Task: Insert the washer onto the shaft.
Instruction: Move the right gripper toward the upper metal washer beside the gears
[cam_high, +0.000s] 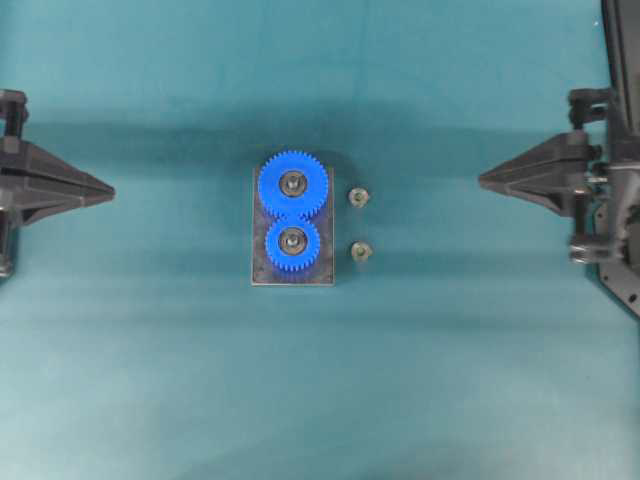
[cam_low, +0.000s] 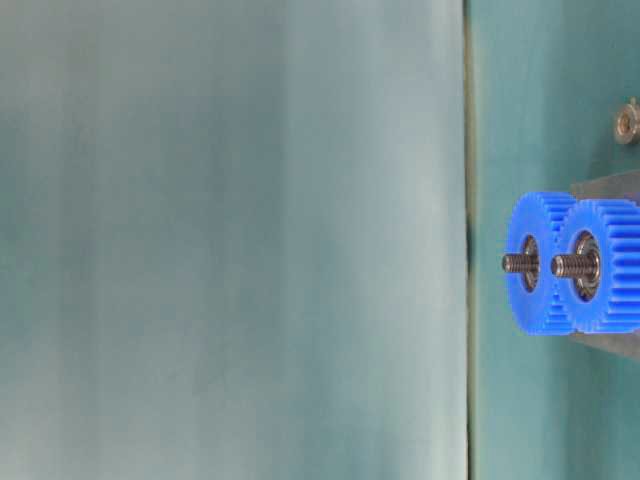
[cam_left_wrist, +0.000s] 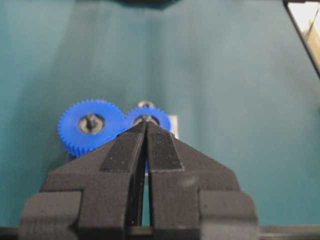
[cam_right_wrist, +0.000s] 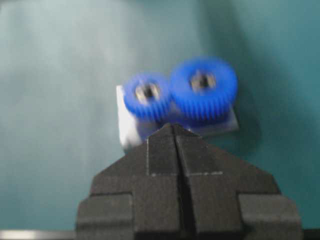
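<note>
- A grey base plate (cam_high: 292, 272) is lying at the middle of the teal table (cam_high: 320, 400); two blue gears are sitting on it, the larger gear (cam_high: 293, 184) farther up in the overhead view and the smaller gear (cam_high: 292, 243) just below it, their teeth meshing.
- A threaded shaft is standing up through the hub of each gear; in the table-level view the two shafts (cam_low: 521, 263) (cam_low: 568, 265) are showing as short dark studs poking out of the gear faces.
- Two small metal pieces are lying on the table just to the right of the plate in the overhead view, one (cam_high: 358, 197) beside the larger gear and one (cam_high: 361, 252) beside the smaller gear; both are apart from the plate and from each other; they are too small to tell whether either is the washer, though they are the only loose parts showing.
- The left gripper (cam_high: 108, 190) is hanging well apart from the plate at the left edge; its jaws are pressed together with nothing between them, as the left wrist view (cam_left_wrist: 146, 125) is showing.
- The right gripper (cam_high: 484, 179) is hanging well apart from the plate on the right; its jaws are likewise closed and empty, seen in the right wrist view (cam_right_wrist: 171, 127), where the gears are looking blurred.
- Nothing is standing between the right gripper and the two loose pieces; the gears are sitting between the left gripper and them.
</note>
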